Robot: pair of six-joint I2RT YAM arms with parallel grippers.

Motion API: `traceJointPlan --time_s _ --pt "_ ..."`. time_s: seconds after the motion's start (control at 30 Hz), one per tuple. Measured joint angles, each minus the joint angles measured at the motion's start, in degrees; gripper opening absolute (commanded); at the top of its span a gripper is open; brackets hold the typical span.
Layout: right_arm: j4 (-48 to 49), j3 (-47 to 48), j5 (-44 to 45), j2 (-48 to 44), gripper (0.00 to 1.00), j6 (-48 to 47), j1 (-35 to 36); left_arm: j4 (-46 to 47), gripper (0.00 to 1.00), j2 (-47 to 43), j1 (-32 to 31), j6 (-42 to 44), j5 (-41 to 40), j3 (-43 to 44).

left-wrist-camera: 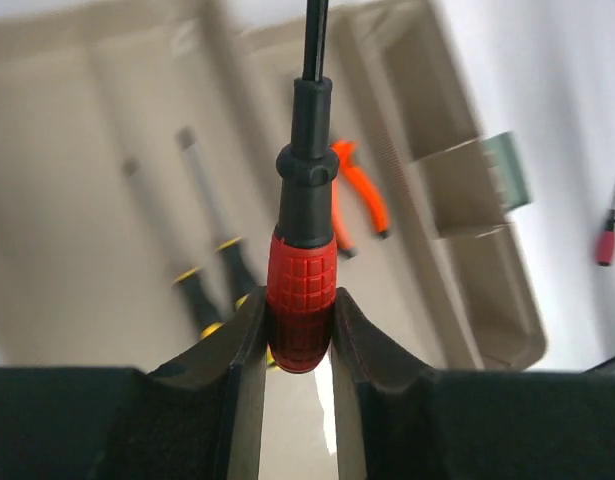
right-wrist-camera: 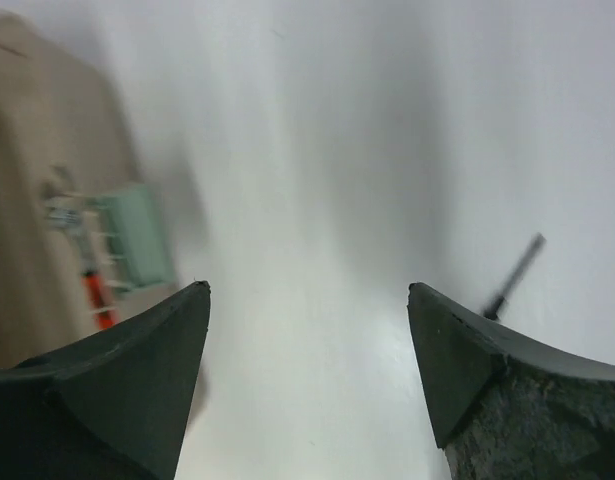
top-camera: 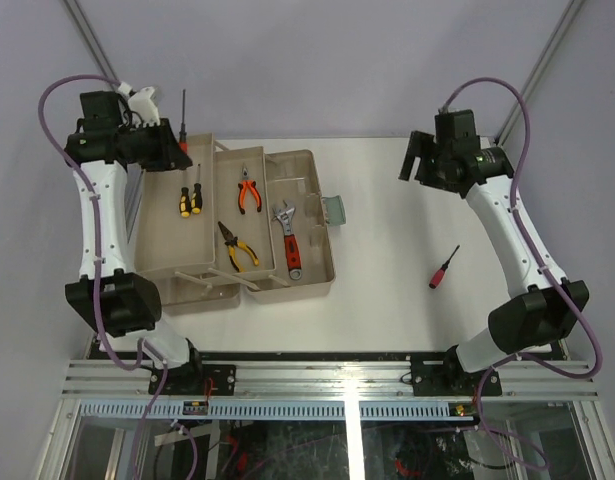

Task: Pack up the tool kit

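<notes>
The tan toolbox [top-camera: 307,275] lies open at the table's left, its beige trays fanned out. Inside lie two yellow-handled screwdrivers [top-camera: 190,200], orange pliers [top-camera: 249,190], yellow pliers [top-camera: 237,246] and a red-handled wrench [top-camera: 289,245]. Above the box's far left corner, my left gripper [top-camera: 175,148] [left-wrist-camera: 300,320] is shut on the red handle of a screwdriver [left-wrist-camera: 302,290], whose black shaft points away from me. A second red screwdriver [top-camera: 444,267] [left-wrist-camera: 608,238] lies on the bare table at the right. High over the far right of the table, my right gripper [top-camera: 411,160] [right-wrist-camera: 307,292] is open and holds nothing.
The pale green latch [top-camera: 334,210] [right-wrist-camera: 137,235] sticks out from the toolbox's right side. White tabletop [top-camera: 407,230] stretches between the box and the right arm. In the right wrist view the loose screwdriver's shaft [right-wrist-camera: 517,270] shows beside the right finger.
</notes>
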Motion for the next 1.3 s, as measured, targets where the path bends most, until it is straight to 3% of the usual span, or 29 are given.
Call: traceJointPlan --time_s 0.27,0.77,0.83,0.97,1.3 --pt "-7.1 -15.9 8.5 -0.3 0.86 -0.6 -3.9 -9.4 0.00 1.7 7.7 5.2 -7.9 -3.6" --pt "-6.0 -27.3 12.6 -0.3 0.88 2.3 -6.3 -15.5 0.01 -1.3 11.4 5.8 -9.3 -11.6" --pt "-5.2 -29.0 12.5 -0.3 0.88 2.7 -6.9 -17.3 0.05 -0.3 11.4 5.8 -8.5 -10.8" --pt "-4.3 -32.2 11.7 -0.3 0.88 3.4 -7.5 -20.0 0.24 3.2 11.4 5.8 -7.1 -8.3" --pt "-1.9 -35.0 11.1 -0.2 0.89 3.8 -8.2 -22.8 0.33 5.5 11.4 5.7 -5.4 -7.5"
